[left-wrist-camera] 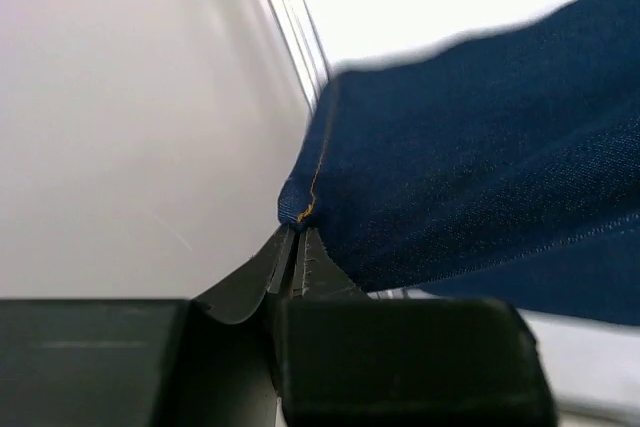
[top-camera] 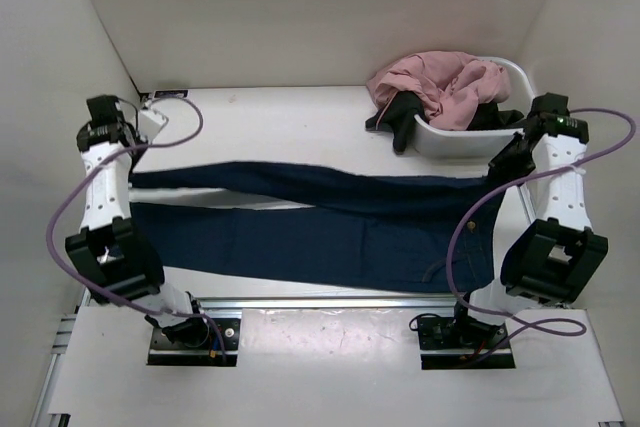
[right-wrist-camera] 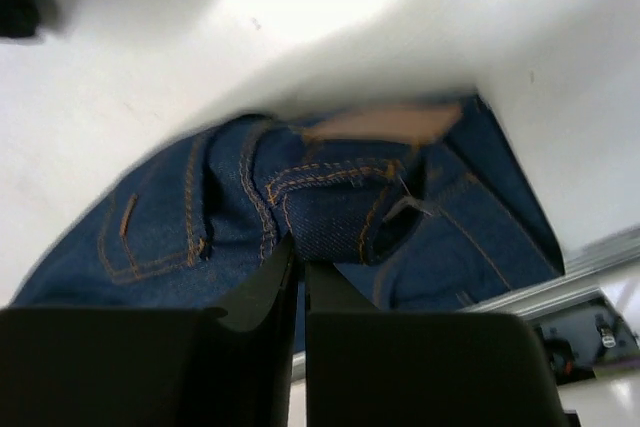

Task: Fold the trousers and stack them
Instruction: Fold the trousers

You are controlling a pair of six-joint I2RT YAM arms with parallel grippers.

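The dark navy trousers [top-camera: 330, 222] hang stretched across the table between my two arms, legs to the left, waist to the right. My left gripper [top-camera: 133, 175] is shut on a leg hem [left-wrist-camera: 300, 209], with the cloth [left-wrist-camera: 480, 177] running off to the right. My right gripper [top-camera: 497, 175] is shut on the waistband [right-wrist-camera: 340, 209]; orange stitching and the tan patch [right-wrist-camera: 385, 125] show above the fingers. The near leg sags lower than the far one.
A white bin [top-camera: 470, 132] at the back right holds a pink garment [top-camera: 440, 82] and a black garment [top-camera: 400, 112] spilling over its left side. White walls enclose the table on three sides. An aluminium rail [top-camera: 330, 302] runs along the near edge.
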